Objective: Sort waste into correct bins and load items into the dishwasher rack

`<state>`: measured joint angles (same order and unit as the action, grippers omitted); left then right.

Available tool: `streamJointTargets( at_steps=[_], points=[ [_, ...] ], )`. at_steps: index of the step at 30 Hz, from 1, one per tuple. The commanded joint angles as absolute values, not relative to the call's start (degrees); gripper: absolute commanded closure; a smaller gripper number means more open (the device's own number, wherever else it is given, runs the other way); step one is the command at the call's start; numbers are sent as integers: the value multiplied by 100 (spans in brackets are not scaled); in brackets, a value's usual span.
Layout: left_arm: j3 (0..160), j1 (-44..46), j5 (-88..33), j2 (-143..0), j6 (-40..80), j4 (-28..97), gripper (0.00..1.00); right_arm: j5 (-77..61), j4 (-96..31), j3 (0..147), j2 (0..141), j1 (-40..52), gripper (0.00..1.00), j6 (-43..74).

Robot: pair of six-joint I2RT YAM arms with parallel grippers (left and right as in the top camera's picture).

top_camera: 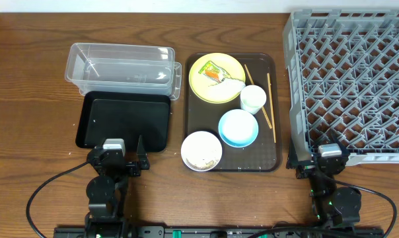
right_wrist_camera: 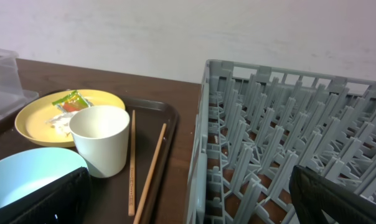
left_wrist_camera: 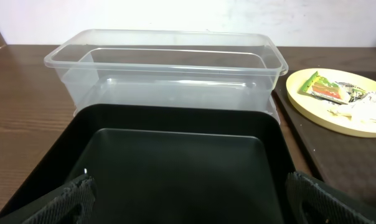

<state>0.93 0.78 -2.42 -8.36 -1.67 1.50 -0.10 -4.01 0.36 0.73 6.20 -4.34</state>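
Left gripper [top_camera: 117, 158] is sitting at the near edge of the shallow black tray [top_camera: 123, 122], its fingers spread wide and gripping nothing; just behind the tray the clear tub [top_camera: 120, 69] is lying empty. Both bins are probably sitting on this side so the left arm can be reaching them with waste. In the middle, the dark-brown serving tray [top_camera: 265, 155] is carrying everything to be sorted: the yellow plate [top_camera: 201, 86] with the crumpled wrapper [top_camera: 216, 74] on it, the white bowl [top_camera: 186, 142] holding pale grains [top_camera: 203, 157], the light-blue bowl [top_camera: 238, 127], the white cup [top_camera: 253, 98], and two chopsticks [top_camera: 269, 99] lying apart. Right gripper [top_camera: 320, 162] is sitting at the near left corner of the grey dishwasher rack [top_camera: 295, 79], likewise wide open and empty, seemingly placed for loading. Nothing is sorted yet. The rack is running off the right of the overhead view, the grains are looking blurry, and neither wrist view is showing the white bowl
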Motion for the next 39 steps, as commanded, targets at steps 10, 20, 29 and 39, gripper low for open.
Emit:
streamJointTargets(
  at_steps=[10, 20, 29, 39],
  points=[
    [25, 93, -43, -812, -141, 408, 0, -69, -421, 32, 54, 679, 1, -327],
    [25, 93, -78, -812, -141, 261, 0, -200, -355, 32, 54, 679, 1, 19],
    [770, 93, -740, -1164, -314, 421, 0, -204, -130, 45, 54, 676, 1, -47],
    [3074, 102, -1763, -3824, -816, 888, 0, -200, -224, 637, 220, 676, 1, -161]
  ],
)
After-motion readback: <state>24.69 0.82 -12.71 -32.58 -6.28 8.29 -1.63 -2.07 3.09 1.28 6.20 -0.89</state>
